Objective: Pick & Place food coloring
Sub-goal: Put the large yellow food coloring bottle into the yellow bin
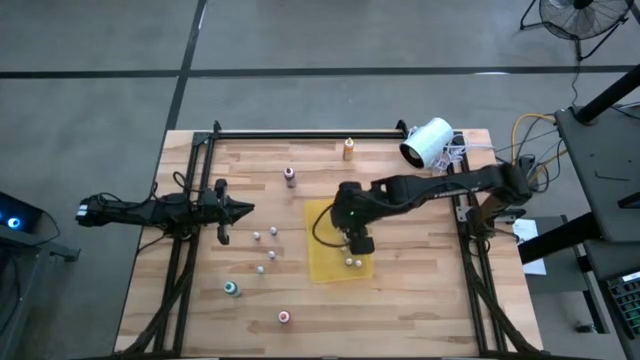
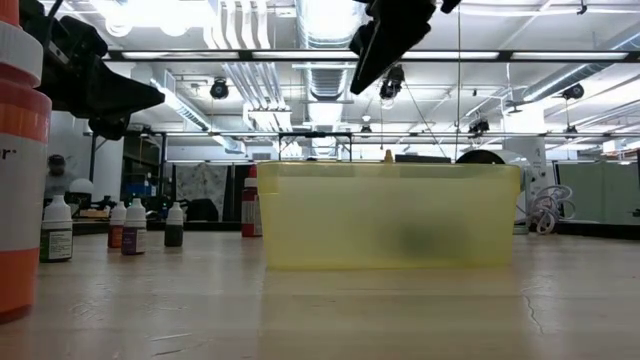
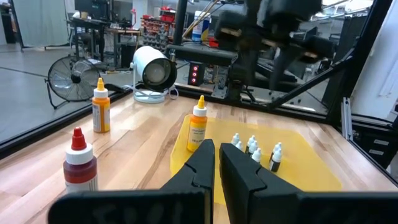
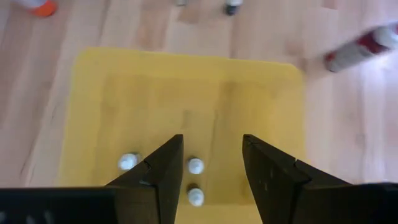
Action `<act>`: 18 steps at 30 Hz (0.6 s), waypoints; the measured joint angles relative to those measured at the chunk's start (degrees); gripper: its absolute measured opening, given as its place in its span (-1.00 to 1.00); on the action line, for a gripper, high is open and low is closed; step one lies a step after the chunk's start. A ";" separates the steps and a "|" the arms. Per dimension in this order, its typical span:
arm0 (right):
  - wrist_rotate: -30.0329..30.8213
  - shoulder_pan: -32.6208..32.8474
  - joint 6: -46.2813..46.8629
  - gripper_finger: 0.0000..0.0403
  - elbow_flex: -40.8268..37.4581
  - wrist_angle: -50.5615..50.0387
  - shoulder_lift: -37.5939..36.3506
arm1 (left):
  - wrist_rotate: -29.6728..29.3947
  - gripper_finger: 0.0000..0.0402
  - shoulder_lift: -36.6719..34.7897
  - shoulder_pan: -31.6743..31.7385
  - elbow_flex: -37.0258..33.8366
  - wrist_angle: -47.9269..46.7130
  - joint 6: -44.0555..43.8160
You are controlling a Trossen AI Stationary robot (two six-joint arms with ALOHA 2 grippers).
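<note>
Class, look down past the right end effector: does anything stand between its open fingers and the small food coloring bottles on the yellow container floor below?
Nothing visible does. The right end effector hangs open above the yellow container, and the small food coloring bottles stand directly below its gap with only open space between. The left end effector waits shut, off to the side.
</note>
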 joint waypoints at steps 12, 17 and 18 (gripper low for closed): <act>1.06 -8.29 9.25 -0.23 0.50 -0.29 -1.54 | -0.02 -1.00 0.00 0.01 0.01 0.00 -0.01; 2.07 -12.29 12.13 -0.20 0.50 -0.63 -1.91 | -0.01 -1.00 0.00 0.01 -0.01 0.00 0.01; 2.07 -13.15 12.82 -0.19 0.50 -0.79 -1.91 | -0.02 -1.00 0.02 0.01 0.01 0.00 0.00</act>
